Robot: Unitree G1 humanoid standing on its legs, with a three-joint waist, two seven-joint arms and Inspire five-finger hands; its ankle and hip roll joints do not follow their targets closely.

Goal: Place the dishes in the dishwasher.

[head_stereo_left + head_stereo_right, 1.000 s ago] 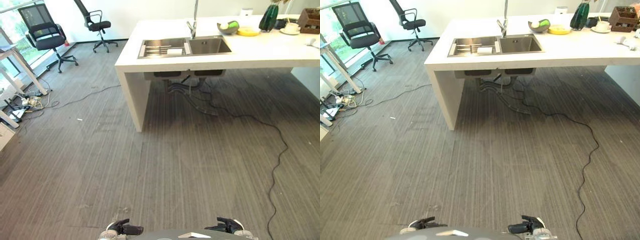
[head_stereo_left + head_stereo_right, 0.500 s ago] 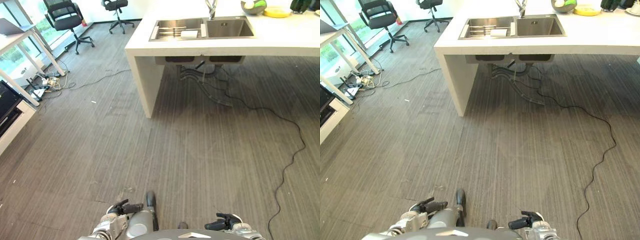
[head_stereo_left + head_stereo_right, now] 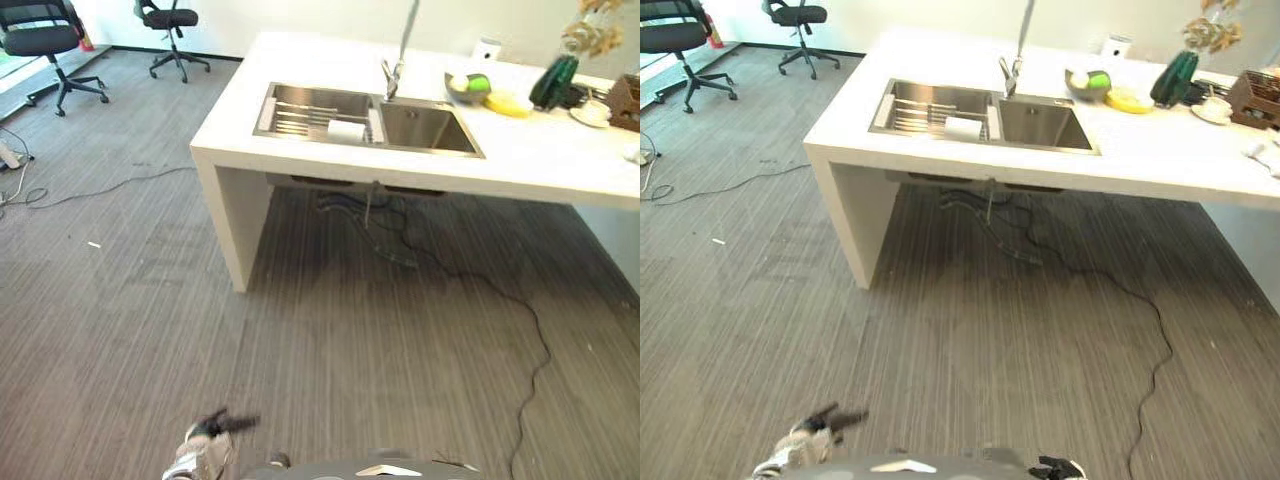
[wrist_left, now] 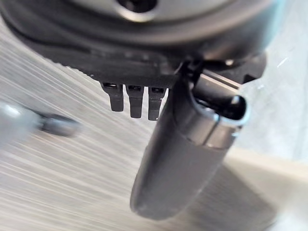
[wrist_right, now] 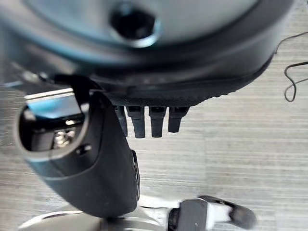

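A white counter (image 3: 560,165) with a double steel sink (image 3: 368,112) stands ahead across the carpet. A white roll (image 3: 347,130) lies in the sink's left basin beside a rack. Past the faucet (image 3: 395,68) sit a grey bowl (image 3: 466,88) holding fruit, a yellow plate (image 3: 511,104) and a cup on a saucer (image 3: 589,112). My left hand (image 3: 208,440) hangs low at the lower left, far from the counter. Its fingers (image 4: 129,100) are straight and hold nothing. My right hand (image 3: 1055,466) shows at the bottom edge, its fingers (image 5: 151,121) straight and empty.
A dark green vase (image 3: 553,80) and a brown box (image 3: 1252,98) stand at the counter's right end. Hoses hang under the sink, and a black cable (image 3: 528,335) trails over the carpet. Two office chairs (image 3: 170,15) stand far left, with floor cables (image 3: 60,192) nearby.
The camera has swung, so the counter now sits more central and the desk at left is out of frame. The right hand shows lower in the picture.
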